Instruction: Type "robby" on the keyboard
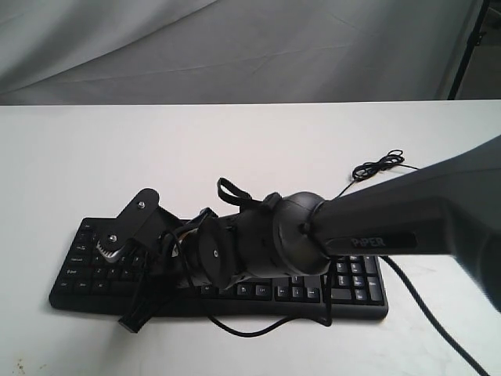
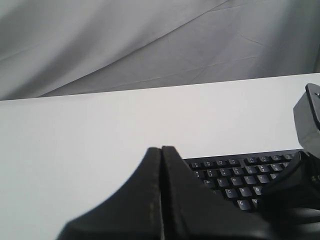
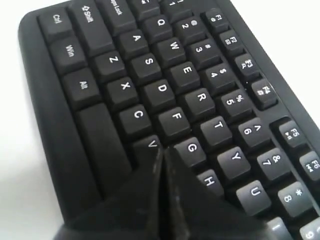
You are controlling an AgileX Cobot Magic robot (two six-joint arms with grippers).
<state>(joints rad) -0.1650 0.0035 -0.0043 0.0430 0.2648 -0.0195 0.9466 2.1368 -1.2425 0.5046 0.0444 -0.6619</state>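
Observation:
The black keyboard (image 1: 352, 286) lies across the white table (image 1: 94, 157), its number pad at the right. My right arm (image 1: 391, 227) reaches over it from the right to its left half. In the right wrist view my right gripper (image 3: 162, 150) is shut and empty. Its tip is low over the keyboard (image 3: 165, 85) between the V key (image 3: 150, 144) and the G key (image 3: 191, 148), hiding the key beneath. Whether it touches, I cannot tell. My left gripper (image 2: 161, 148) is shut and empty, raised near the left end of the keyboard (image 2: 235, 175). It does not show in the exterior view.
The keyboard's thin black cable (image 1: 378, 166) lies coiled on the table behind its right end. A thicker arm cable (image 1: 438, 333) trails across the front right. Grey cloth (image 1: 235, 47) hangs behind the table's far edge. In the left wrist view, part of the right arm (image 2: 306, 112) stands at the side.

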